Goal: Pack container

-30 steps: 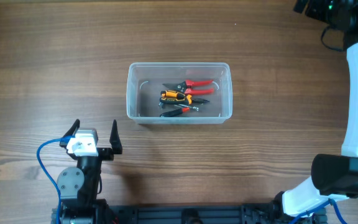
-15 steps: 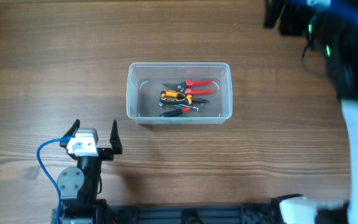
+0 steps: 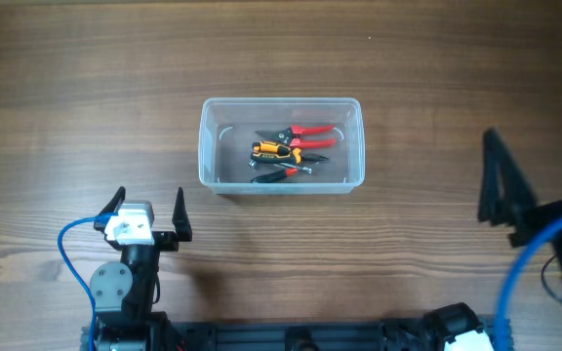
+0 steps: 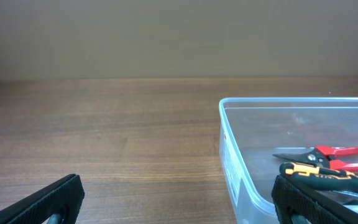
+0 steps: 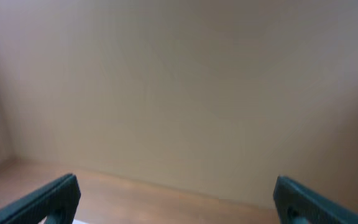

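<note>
The container (image 3: 209,146), holding red-handled pruners (image 3: 310,129) and other tools, sits ahead-right of the left jaws, with open table (image 3: 86,97) off every rim. Left jaws stand apart, low and level; right jaws, also apart, face the wall (image 5: 179,81) beyond the table's edge.

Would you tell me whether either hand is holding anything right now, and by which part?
Nothing is held. The left hand and the right hand are both open and empty; the tools lie in the container.
</note>
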You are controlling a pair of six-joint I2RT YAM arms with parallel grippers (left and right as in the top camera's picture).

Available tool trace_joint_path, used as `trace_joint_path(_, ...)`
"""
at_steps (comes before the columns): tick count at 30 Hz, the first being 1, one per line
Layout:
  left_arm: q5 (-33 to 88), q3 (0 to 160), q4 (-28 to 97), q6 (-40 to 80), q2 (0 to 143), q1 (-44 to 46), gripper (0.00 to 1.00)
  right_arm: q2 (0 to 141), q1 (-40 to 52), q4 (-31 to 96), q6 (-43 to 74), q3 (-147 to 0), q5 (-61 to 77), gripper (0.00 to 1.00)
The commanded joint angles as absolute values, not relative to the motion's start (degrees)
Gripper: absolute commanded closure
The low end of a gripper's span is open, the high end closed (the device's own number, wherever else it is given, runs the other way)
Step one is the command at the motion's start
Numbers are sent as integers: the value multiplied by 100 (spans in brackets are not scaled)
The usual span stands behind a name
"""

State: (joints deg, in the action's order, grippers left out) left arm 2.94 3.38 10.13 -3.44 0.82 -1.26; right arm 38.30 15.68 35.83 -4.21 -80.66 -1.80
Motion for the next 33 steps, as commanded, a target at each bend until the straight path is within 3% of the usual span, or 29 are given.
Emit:
trace_joint_path(1,381,287,982,-449,27,-174,0,2952,1352,2550,-1039,-6246,104,0)
trace_joint_path(14,381,287,982,-449,27,-174,0,967,416,-464,-878,-1772,1103,0)
trace_joint_path(33,381,287,982,-449,27,-174,0,314,322,-786,165,-303,578,0)
